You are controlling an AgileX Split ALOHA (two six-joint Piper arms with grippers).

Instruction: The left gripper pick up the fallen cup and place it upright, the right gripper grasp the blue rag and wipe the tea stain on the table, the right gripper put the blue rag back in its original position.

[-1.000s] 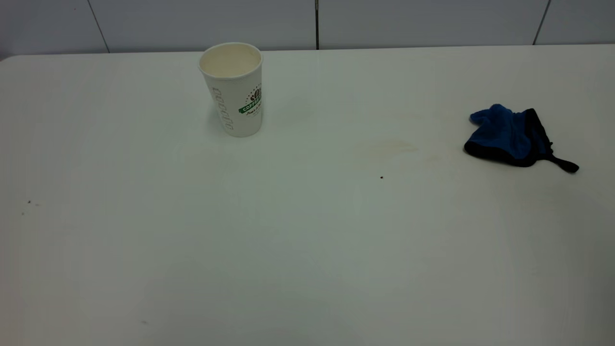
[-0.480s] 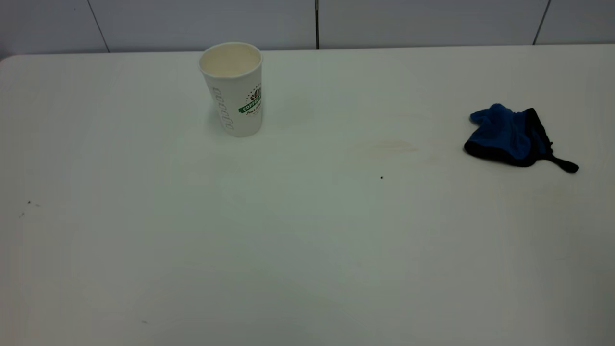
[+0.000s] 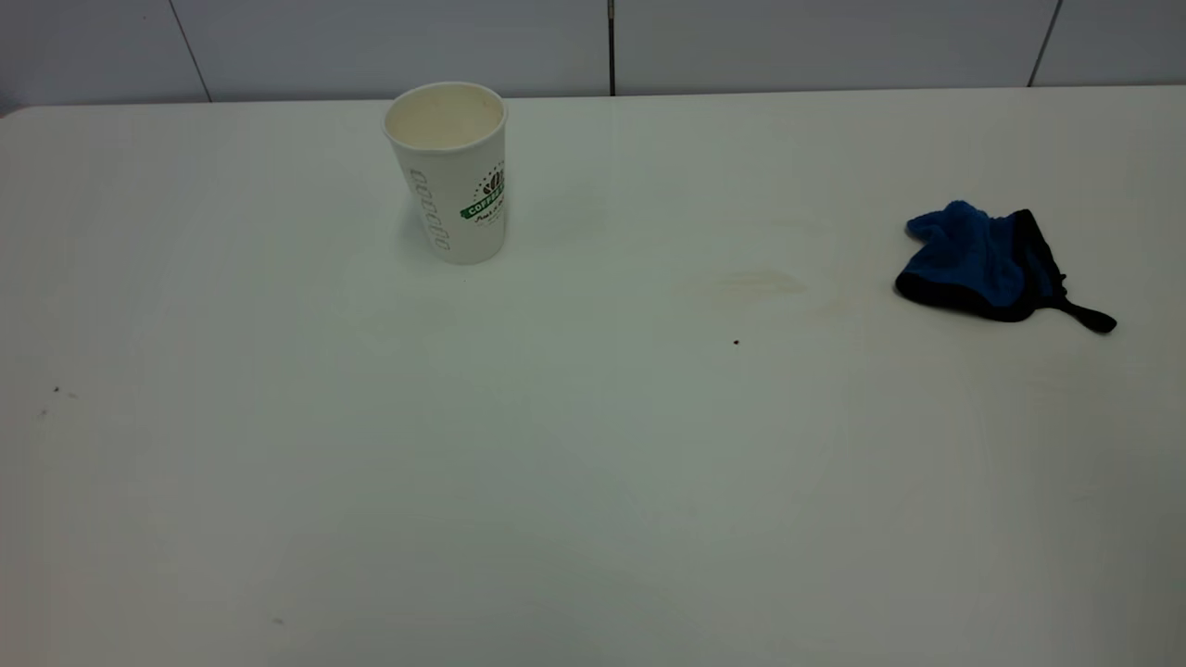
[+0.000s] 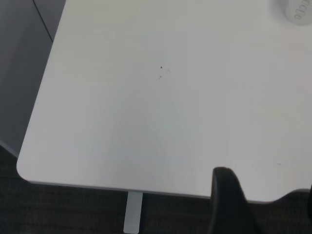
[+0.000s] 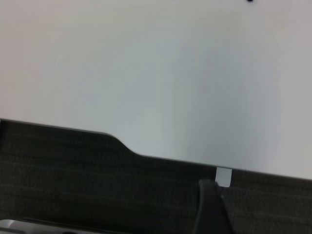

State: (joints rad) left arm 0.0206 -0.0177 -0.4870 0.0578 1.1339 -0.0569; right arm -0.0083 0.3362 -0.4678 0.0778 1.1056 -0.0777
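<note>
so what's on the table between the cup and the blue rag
In the exterior view, only the faint tea stain and a tiny dark speck lie between the upright cup and the blue rag.

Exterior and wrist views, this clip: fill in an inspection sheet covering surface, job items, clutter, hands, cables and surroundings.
Surface: white table, a few tiny dark specks.
Cup: the cup stands upright near the far edge, left of centre, inside looks empty.
Rag: the blue rag lies bunched at the right, loop tab pointing right.
Stain: the tea stain is a faint tan streak between cup and rag, touching neither.
Clutter: nothing seen.
Hands: none over the table in the exterior view; the left hand's dark finger and the right hand's finger show past the near edge.
Cables: nothing seen.
Surroundings: pale panelled wall behind, dark floor below.
</note>
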